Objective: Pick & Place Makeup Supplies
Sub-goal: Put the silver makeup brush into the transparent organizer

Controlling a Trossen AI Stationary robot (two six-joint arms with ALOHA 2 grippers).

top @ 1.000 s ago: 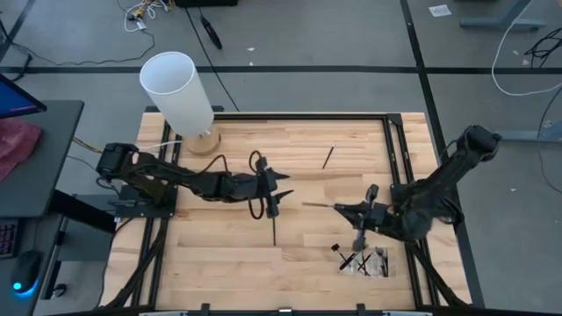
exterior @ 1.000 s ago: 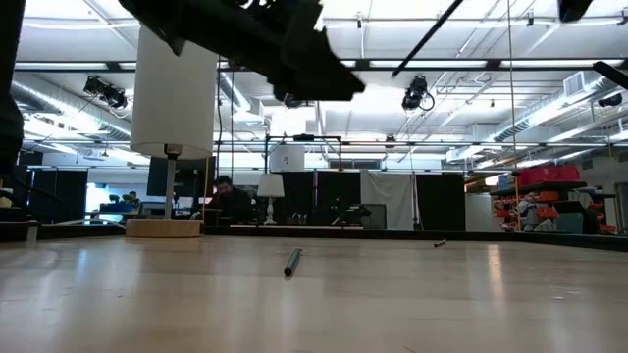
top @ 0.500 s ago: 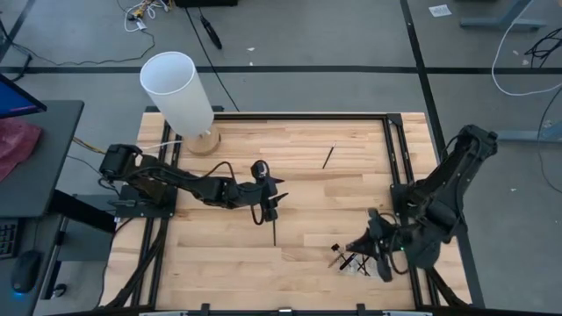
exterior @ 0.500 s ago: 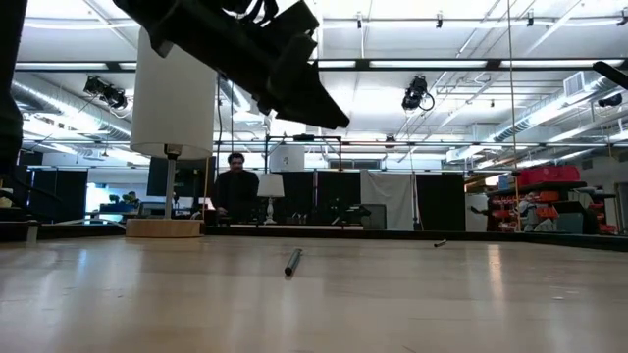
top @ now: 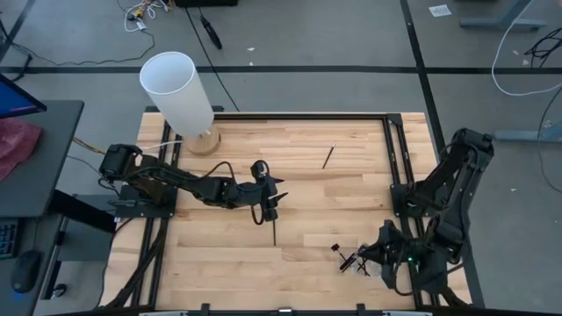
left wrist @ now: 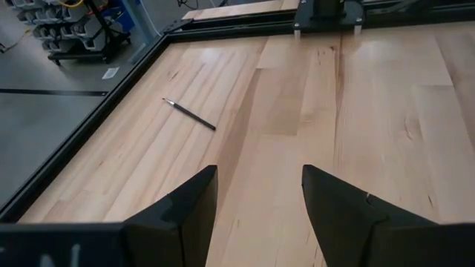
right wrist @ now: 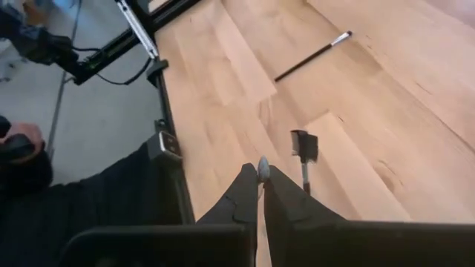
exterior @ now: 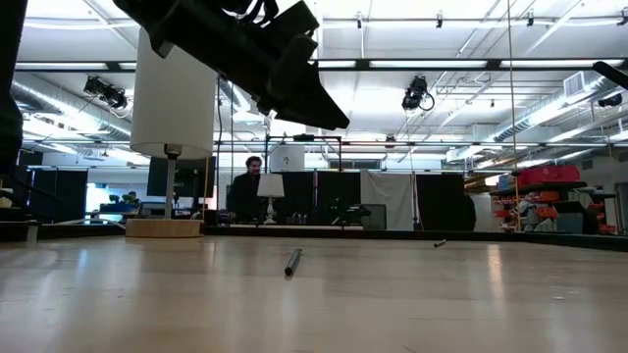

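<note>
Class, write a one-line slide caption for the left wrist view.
Open left gripper above bare wooden table, one makeup brush lying ahead.

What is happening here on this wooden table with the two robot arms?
The two dark arms are sorting thin makeup brushes on the wooden table. The right gripper is shut on a slim brush whose pale tip shows between its fingers, near the small pile of brushes at the table's near right corner. The left gripper is open above the middle of the table, over a dark slim brush lying there. Another thin brush lies farther back. A tall white cylinder stands at the far left corner.
</note>
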